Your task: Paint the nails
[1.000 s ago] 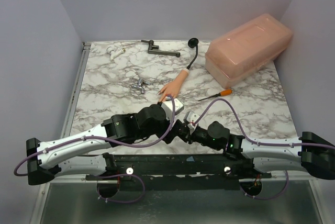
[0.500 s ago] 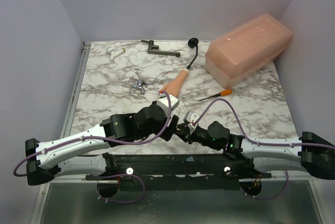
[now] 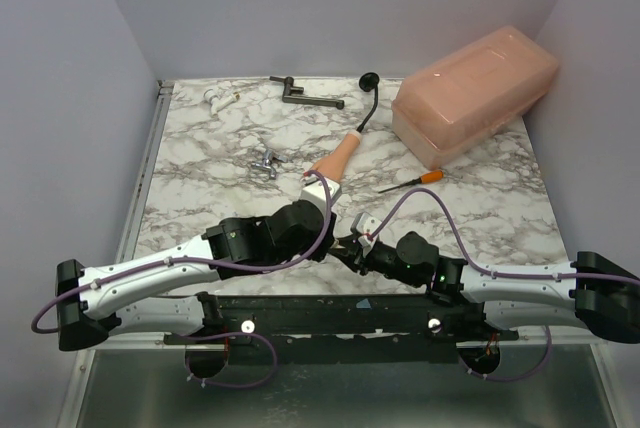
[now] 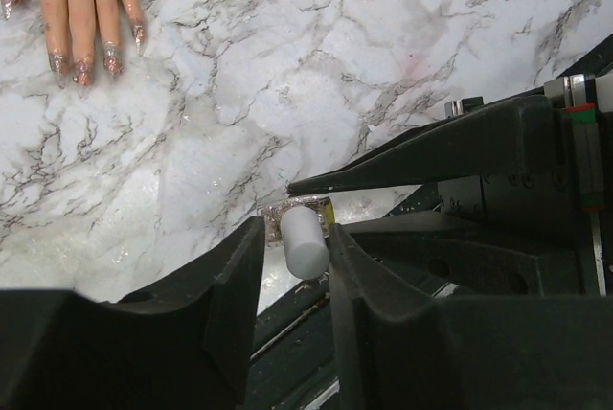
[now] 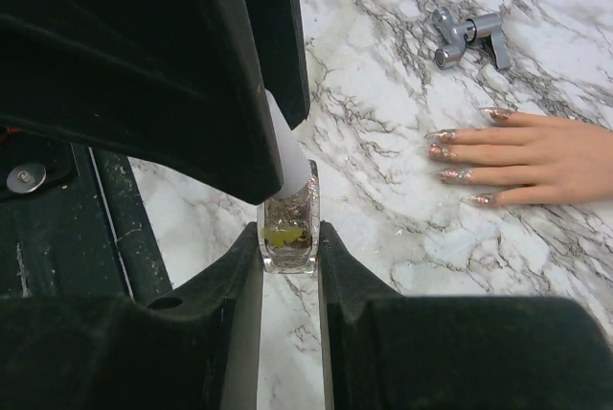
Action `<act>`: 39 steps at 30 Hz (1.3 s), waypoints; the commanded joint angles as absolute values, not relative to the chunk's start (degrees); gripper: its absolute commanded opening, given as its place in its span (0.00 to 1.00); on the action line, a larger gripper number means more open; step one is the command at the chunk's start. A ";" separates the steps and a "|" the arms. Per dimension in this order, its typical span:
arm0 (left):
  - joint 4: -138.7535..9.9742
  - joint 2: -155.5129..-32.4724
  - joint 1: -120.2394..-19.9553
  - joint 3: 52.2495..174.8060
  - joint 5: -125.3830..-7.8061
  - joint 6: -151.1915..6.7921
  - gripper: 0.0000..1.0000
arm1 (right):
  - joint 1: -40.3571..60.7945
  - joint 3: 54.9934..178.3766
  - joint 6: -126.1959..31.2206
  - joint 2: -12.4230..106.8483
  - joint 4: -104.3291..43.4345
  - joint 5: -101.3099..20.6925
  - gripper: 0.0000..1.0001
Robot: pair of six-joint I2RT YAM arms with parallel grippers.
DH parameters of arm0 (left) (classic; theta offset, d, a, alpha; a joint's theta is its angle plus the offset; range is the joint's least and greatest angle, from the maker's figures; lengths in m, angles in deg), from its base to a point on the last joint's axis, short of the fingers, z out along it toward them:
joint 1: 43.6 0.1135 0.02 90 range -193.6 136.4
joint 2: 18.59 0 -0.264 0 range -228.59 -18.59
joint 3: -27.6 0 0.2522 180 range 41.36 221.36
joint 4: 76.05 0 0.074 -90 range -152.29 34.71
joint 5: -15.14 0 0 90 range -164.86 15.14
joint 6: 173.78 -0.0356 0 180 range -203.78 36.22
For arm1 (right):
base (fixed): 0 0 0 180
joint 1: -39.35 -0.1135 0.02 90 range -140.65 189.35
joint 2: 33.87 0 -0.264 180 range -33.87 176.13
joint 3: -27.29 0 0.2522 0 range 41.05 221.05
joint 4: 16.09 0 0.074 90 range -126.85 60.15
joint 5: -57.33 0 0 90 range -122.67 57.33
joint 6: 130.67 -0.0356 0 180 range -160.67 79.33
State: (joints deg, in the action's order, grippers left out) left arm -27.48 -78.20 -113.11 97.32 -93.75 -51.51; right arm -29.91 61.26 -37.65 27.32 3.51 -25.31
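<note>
A marble-patterned tabletop (image 3: 200, 198), white with grey veining and a faint gloss under soft, even light, fills the middle of the overhead view, with a pale strip (image 3: 146, 163) running along its left edge. Plain lavender-grey walls close it in: the back wall (image 3: 330, 8) across the top of the frame, the left wall (image 3: 60, 128) and the right wall (image 3: 600, 118) slanting down either side. Along the bottom of the frame lies a dull grey-green surface (image 3: 330, 398).
</note>
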 commanded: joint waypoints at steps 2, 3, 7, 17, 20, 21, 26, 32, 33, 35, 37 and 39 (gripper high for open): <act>-29.27 -78.66 -113.45 96.81 -93.63 -51.34 0.25 | -29.78 62.22 -37.68 27.16 4.60 -24.06 0.01; -29.48 -78.75 -113.39 96.82 -93.05 -51.83 0.21 | -29.74 62.23 -37.76 27.09 4.60 -24.07 0.01; -29.59 -79.31 -113.40 97.28 -90.93 -54.88 0.13 | -29.76 62.23 -37.76 27.08 4.65 -24.08 0.01; -27.81 -80.68 -113.42 100.35 -84.10 -64.83 0.07 | -29.77 62.23 -37.68 27.08 4.60 -24.14 0.00; -27.48 -80.65 -113.45 100.73 -79.82 -69.45 0.06 | -29.79 62.23 -37.77 27.08 4.60 -24.14 0.01; -27.60 -80.70 -113.41 100.60 -78.33 -70.91 0.06 | -29.74 62.23 -37.77 27.10 4.60 -24.15 0.01; -26.32 -81.16 -113.43 101.00 -72.23 -76.25 0.05 | -29.74 62.31 -37.79 27.18 4.60 -24.15 0.01; -27.30 -81.23 -113.38 99.89 -72.06 -78.59 0.08 | -29.76 62.23 -37.77 27.05 4.60 -24.14 0.01; -27.33 -81.27 -113.44 99.92 -72.90 -78.31 0.13 | -29.75 62.23 -37.77 26.96 4.60 -24.14 0.01; -27.12 -81.47 -113.45 100.46 -77.06 -76.75 0.33 | -29.79 62.23 -37.77 26.94 4.60 -24.08 0.01; -25.83 -81.69 -113.35 101.35 -81.21 -74.85 0.43 | -29.74 62.15 -37.77 26.90 4.60 -24.06 0.01; -25.71 -81.47 -113.28 101.69 -82.22 -73.19 0.51 | -29.81 62.22 -37.73 26.91 4.60 -24.06 0.01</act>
